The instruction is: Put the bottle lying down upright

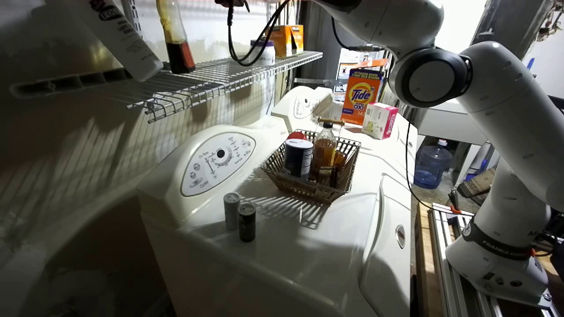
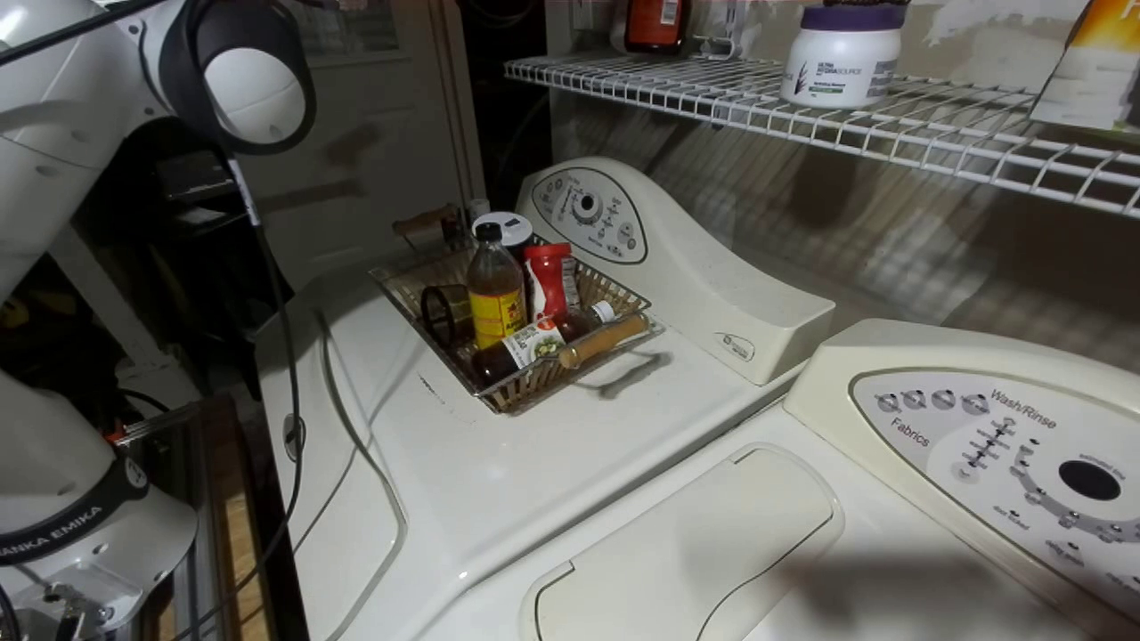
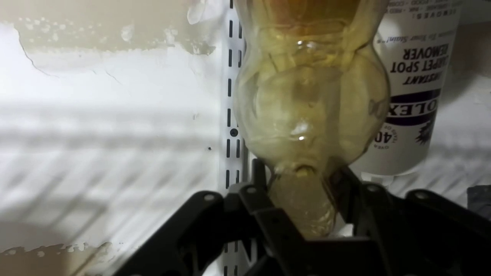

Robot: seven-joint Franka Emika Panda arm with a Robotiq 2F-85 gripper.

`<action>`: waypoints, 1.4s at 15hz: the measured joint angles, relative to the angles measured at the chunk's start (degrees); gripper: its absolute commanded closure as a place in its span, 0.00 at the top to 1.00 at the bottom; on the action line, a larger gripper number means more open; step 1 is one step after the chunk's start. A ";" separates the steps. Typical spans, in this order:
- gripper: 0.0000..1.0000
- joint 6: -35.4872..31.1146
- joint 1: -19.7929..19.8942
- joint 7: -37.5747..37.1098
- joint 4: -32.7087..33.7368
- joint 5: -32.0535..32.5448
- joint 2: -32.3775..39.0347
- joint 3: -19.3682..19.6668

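Observation:
The bottle (image 1: 175, 37) stands upright at the near end of the wire shelf in an exterior view, with its neck above the frame. It has a clear amber upper part and a dark reddish-brown lower part. In an exterior view, only its dark red base (image 2: 655, 27) shows at the top edge. In the wrist view, which stands upside down, the bottle (image 3: 310, 103) fills the middle. My gripper (image 3: 300, 168) is shut on its narrow neck, one finger on each side. The gripper is mostly out of frame in the exterior views.
A large white bottle (image 1: 125, 42) stands close beside the bottle and also shows in the wrist view (image 3: 406, 88). A white jar (image 2: 842, 58) with a purple lid stands farther along the shelf (image 1: 220, 79). A basket (image 1: 304, 189) with bottles sits on the machine below.

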State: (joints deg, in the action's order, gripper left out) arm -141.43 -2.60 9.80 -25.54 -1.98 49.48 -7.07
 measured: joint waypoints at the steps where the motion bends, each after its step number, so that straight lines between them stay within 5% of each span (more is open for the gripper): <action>1: 0.19 -0.18 0.00 0.00 0.00 0.00 0.09 0.00; 2: 0.19 -0.56 0.00 0.00 0.00 0.00 0.21 0.00; 3: 0.51 -0.96 0.00 0.00 0.00 0.00 0.37 0.00; 4: 0.70 -1.21 0.00 0.00 0.00 0.00 0.54 0.00; 8: 0.97 -3.08 -0.02 0.03 0.03 0.00 0.93 0.00; 21: 1.00 -2.53 0.11 0.34 0.07 -0.14 0.87 -1.09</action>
State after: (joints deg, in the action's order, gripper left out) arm -143.96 -2.49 10.14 -25.46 -2.12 50.35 -8.15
